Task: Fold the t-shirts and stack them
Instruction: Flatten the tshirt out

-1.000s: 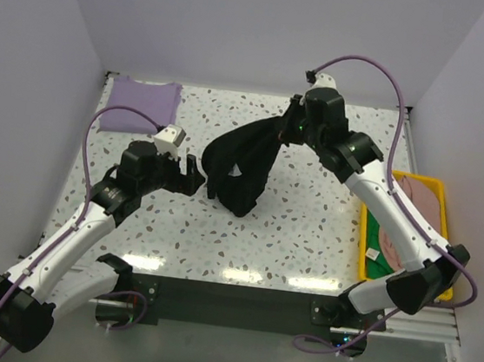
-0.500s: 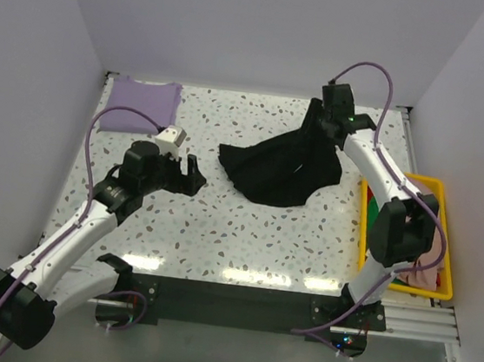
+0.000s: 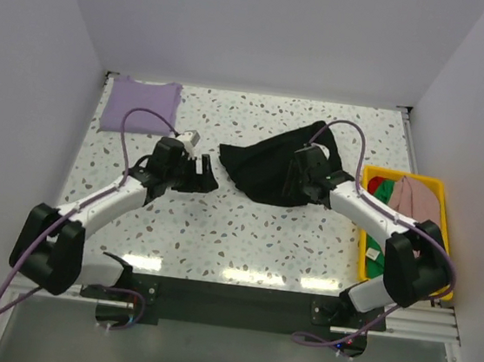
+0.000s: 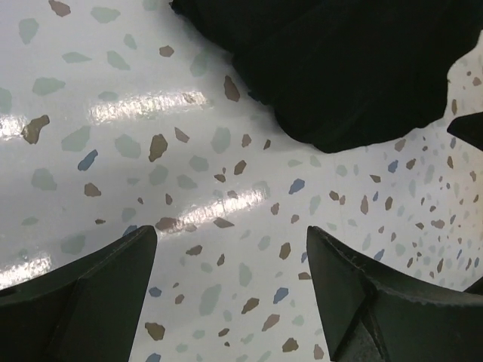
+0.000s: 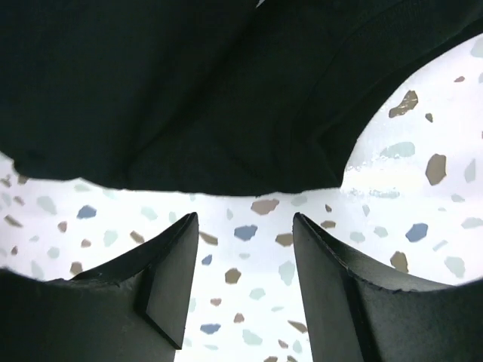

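**Black t-shirt lying crumpled between two empty pincers**

The black t-shirt (image 3: 274,171) is lying in a rumpled heap on the speckled table (image 3: 245,234), a little right of centre in the top view, with one pointed corner reaching left. It is sagging into soft folds, so it is probably going to behave as light, limp cloth: it should drape and slide, and a bunched part may bring several layers along. A single-layer edge looks like the safest hold, either the pointed left corner or the hem along the lower edge.

The left gripper (image 3: 201,175) is hovering just left of that corner with its jaws standing wide and nothing between them. In its wrist view the cloth is filling the upper right, beyond the fingertips and apart from them. The right gripper (image 5: 245,226) is standing partly open and empty over the shirt's lower right edge. Its wrist view is showing bare table between the fingers, with the black hem just ahead of the tips.

A folded lavender t-shirt (image 3: 140,104) is resting at the upper left. Pink and green shirts are waiting in the yellow bin (image 3: 363,247) at the right.
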Tool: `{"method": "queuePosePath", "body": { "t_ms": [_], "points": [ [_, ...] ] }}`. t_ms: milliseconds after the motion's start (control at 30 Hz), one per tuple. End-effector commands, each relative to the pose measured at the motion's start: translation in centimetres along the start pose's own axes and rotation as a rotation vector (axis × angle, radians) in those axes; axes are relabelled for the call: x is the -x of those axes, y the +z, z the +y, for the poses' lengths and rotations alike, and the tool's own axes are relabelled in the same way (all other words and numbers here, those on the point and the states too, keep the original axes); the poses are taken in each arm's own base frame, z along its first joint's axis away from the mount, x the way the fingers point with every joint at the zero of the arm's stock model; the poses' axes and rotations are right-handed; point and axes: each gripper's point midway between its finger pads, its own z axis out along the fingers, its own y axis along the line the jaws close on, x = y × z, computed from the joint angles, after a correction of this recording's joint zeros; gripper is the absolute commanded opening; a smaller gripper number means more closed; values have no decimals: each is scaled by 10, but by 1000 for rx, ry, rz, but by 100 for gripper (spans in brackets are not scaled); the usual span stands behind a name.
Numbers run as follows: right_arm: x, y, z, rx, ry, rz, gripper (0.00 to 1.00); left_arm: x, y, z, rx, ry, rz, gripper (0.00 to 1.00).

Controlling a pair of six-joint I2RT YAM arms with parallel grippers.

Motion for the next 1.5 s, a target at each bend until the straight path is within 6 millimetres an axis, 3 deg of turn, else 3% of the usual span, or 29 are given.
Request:
{"method": "queuePosePath", "body": {
  "t_ms": [0, 233, 267, 333, 500, 600, 700, 767, 800, 833, 867, 900, 933, 1067, 1233, 1467],
  "points": [
    [22, 16, 10, 12, 51, -88, 57, 47, 23, -15, -19, -43, -111, 85],
    [20, 46, 11, -39, 28, -48, 63, 82, 74, -19, -2, -42, -130, 83],
    [18, 51, 11, -46, 21, -38, 64, 75, 87, -13, 15, -42, -100, 82],
    [17, 55, 12, -50, 18, -33, 64, 85, 97, -19, 0, -27, -108, 82],
    [10, 70, 7, -86, 3, -6, 62, 79, 129, -25, -21, -10, -51, 80],
    [5, 74, 6, -88, 2, 9, 51, 84, 139, -31, -31, -2, -52, 77],
    [-1, 74, 1, -103, -8, 19, 31, 90, 142, -32, -25, 4, -64, 69],
    [-2, 70, -3, -118, -15, 23, 15, 92, 145, -30, -10, 10, -56, 56],
    [-1, 68, -4, -123, -16, 20, 7, 100, 145, -32, -9, 17, -70, 44],
    [2, 62, -4, -119, -15, 10, 4, 104, 145, -33, -8, 27, -79, 38],
    [0, 58, -7, -126, -26, 18, 1, 101, 143, -30, 11, 27, -59, 31],
    [3, 53, -8, -130, -26, 7, 0, 108, 141, -30, 24, 33, -77, 20],
    [10, 45, -8, -129, -27, -15, 0, 112, 139, -30, 31, 47, -85, 14],
    [21, 18, -15, -139, -46, -51, 0, 138, 119, -27, 87, 73, -138, 2],
    [37, -18, -25, -143, -51, -107, 0, 174, 80, -21, 120, 59, -225, 0],
    [48, -68, -46, -144, -32, -176, 0, 214, 15, 18, 235, 8, -338, 0]
  ]
}}
